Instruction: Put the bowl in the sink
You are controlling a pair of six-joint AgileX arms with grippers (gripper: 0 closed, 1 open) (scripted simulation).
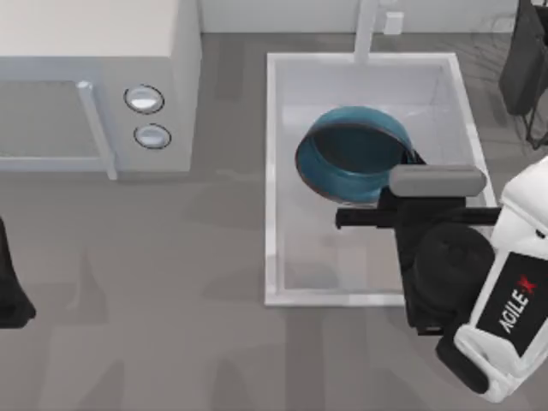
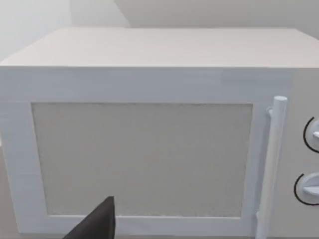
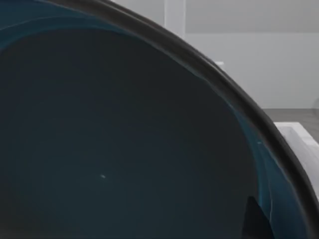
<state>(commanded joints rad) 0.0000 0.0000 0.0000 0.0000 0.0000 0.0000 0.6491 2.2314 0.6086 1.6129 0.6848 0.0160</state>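
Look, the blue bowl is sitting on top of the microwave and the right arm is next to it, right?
Not quite. The top view shows the blue bowl over the sink, tilted, not on the microwave. The right arm is indeed next to it.

The bowl (image 1: pixel 355 154) crowds the sink's (image 1: pixel 272 171) far half and the right arm its near right part; its near left floor lies open, the microwave (image 1: pixel 94 77) standing well left.

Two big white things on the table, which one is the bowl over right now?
The sink, the open white basin with the faucet, right of the microwave. The bowl is over it, tilted, at the right gripper; the microwave has two round knobs.
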